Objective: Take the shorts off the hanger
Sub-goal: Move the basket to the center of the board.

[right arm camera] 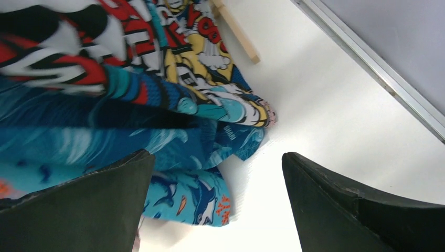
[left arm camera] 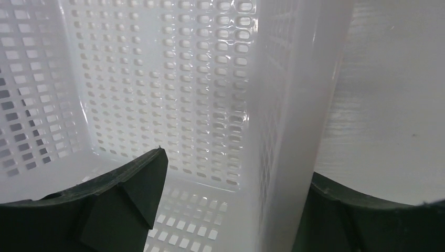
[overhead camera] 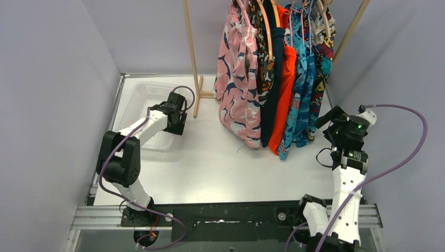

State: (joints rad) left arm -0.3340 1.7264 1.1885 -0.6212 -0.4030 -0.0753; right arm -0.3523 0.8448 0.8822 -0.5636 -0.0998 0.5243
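Shorts [overhead camera: 273, 79]: several pairs, bunched on hangers [overhead camera: 266, 26] on wooden rack [overhead camera: 191, 52]. Just ahead of right gripper [right arm camera: 218, 155], well off to one side of left gripper [left arm camera: 239, 168]. Nearest the right fingertips: teal-blue patterned pair [right arm camera: 189, 194], hem just beside one finger; comic-print pair [right arm camera: 199, 42] further ahead and above. Right gripper spread wide, nothing between jaws. Left gripper parted astride wall of white basket [left arm camera: 283, 105], not pinching it, nothing held. Expected handling: thin, soft, light, floppy; likely to drape and slip, may snag on hanger or drag neighbours along. Best hold judged at loose lower hem of nearest pair: pinch a thick fold, then draw down and clear of hanger
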